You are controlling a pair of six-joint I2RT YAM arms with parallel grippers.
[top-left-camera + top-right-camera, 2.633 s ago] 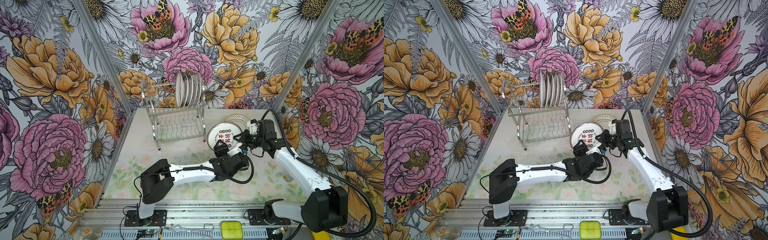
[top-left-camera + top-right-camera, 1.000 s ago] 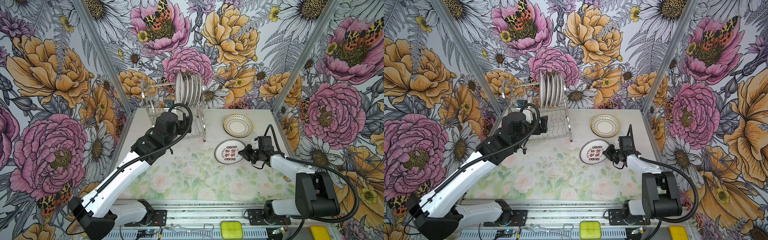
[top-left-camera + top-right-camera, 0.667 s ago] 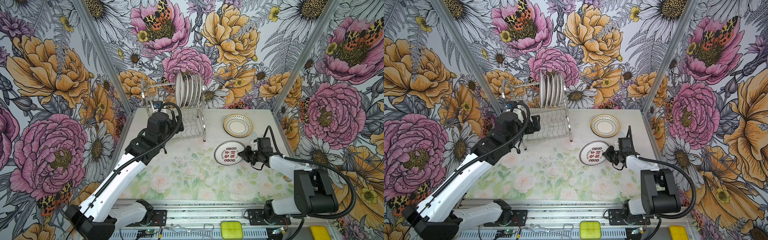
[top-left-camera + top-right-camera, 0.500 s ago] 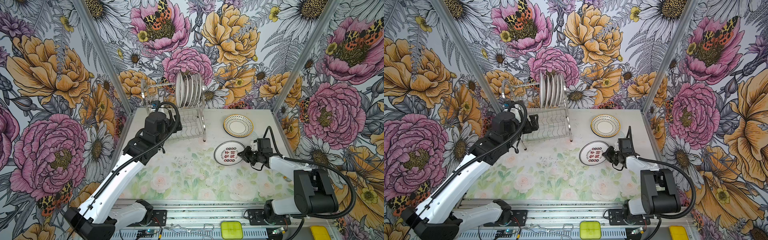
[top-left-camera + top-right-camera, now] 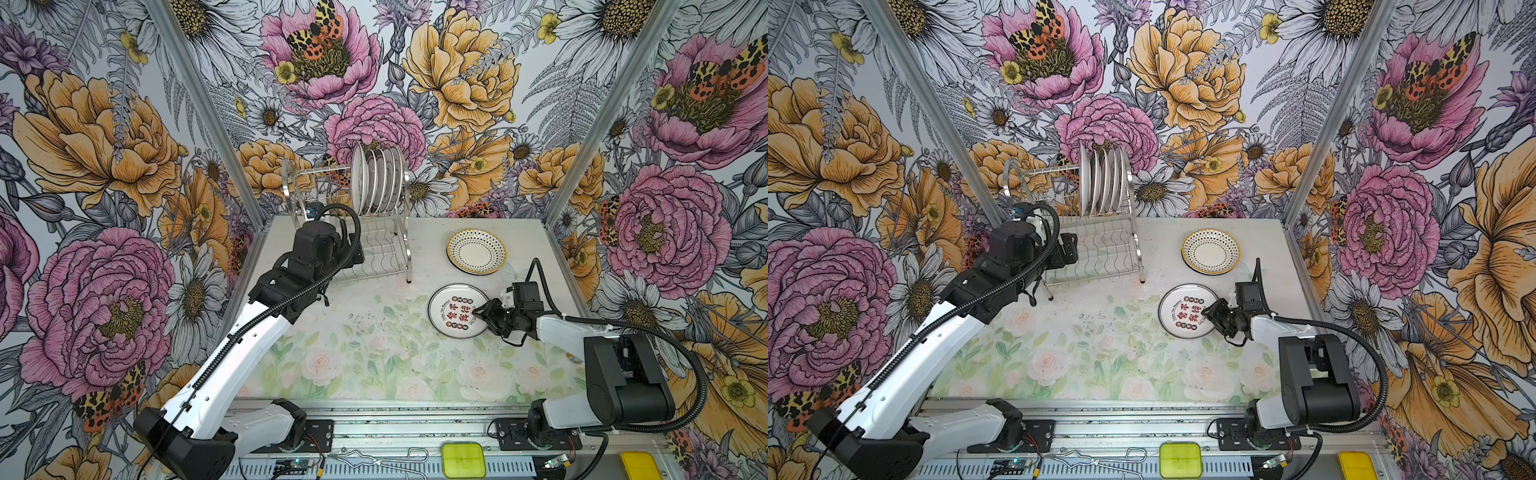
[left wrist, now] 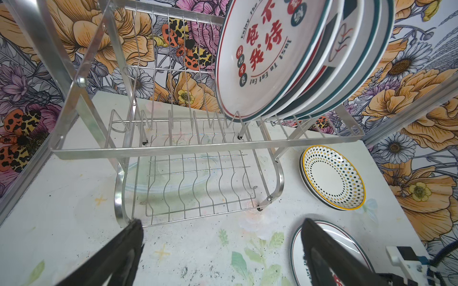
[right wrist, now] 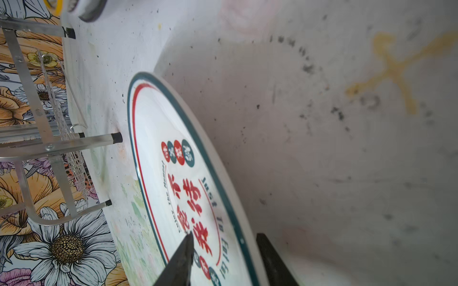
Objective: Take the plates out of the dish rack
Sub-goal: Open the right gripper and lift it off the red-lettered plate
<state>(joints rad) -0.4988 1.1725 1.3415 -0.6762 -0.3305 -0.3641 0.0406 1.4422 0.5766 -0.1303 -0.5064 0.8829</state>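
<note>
Several plates (image 5: 380, 180) (image 5: 1104, 178) (image 6: 272, 62) stand upright on the upper tier of the dish rack (image 5: 386, 249) (image 5: 1100, 249) (image 6: 173, 148) (image 7: 37, 143). Its lower tier is bare. A dotted, yellow-edged plate (image 5: 476, 251) (image 5: 1210, 251) (image 6: 332, 178) lies flat at the back right. A plate with red Chinese characters (image 5: 455, 316) (image 5: 1185, 316) (image 7: 173, 173) lies on the table. My right gripper (image 5: 478, 313) (image 5: 1208, 311) (image 7: 224, 235) is open astride its right rim, one finger over the plate's face, the other outside the rim. My left gripper (image 5: 353, 253) (image 5: 1067, 249) (image 6: 221, 222) is wide open and empty at the rack's front left.
Floral walls with metal corner posts (image 5: 199, 99) close in the left, back and right. A green box (image 5: 463, 459), a wire hook (image 5: 382, 457) and a yellow object (image 5: 640, 465) lie on the front rail. Bare tabletop (image 5: 353, 345) shows between the arms.
My right jaws have parted on the Chinese-character plate, which now rests flat. The left arm has drawn back leftward along the front of the rack, still open.
</note>
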